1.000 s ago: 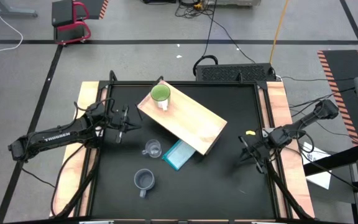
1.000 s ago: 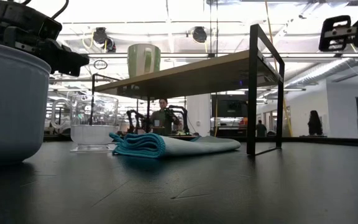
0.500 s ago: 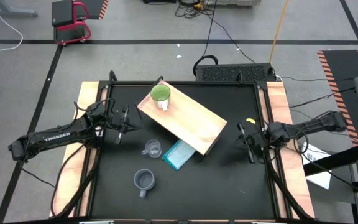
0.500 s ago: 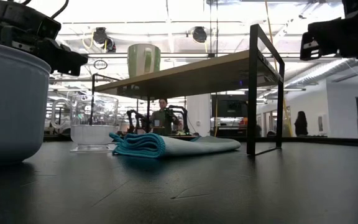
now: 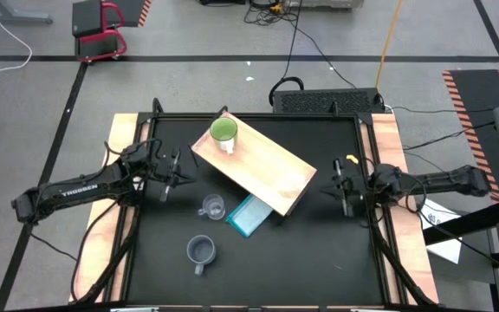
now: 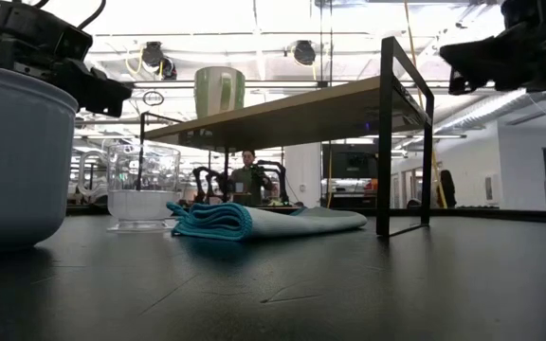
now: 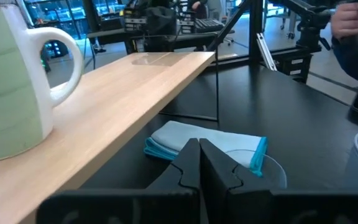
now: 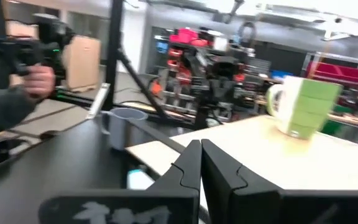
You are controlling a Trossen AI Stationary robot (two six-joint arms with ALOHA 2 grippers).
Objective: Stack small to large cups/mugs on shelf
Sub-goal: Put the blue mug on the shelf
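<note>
From above we saw the wooden shelf [image 5: 255, 165] set at a slant on the black table [image 5: 319, 251], with the lime-green mug [image 5: 223, 132] standing on its far-left corner. The clear glass cup [image 5: 212, 207] sat on the table just off the shelf's near long edge, the folded light-blue cloth [image 5: 249, 214] lay beside it and partly under that edge, and the grey-blue mug [image 5: 200, 250] stood farther toward the table's front, well apart from the shelf.

The left gripper [image 5: 171, 177] hovered off the shelf's left side, and the right gripper [image 5: 343, 186] off its right end; neither touched anything.

The low view showed what the overhead one could not: the shelf's board raised on thin dark legs, the green mug up on it, the glass cup and cloth on the table below, and a person far back in the room.

Only the wrist views settled the fingers: the left pair [image 7: 199, 167] were pressed together over the cloth and glass cup, and the right pair [image 8: 197, 169] were likewise pressed together, empty. The right wrist view also caught a person's hand [image 8: 41, 79] holding a device beyond the table.
</note>
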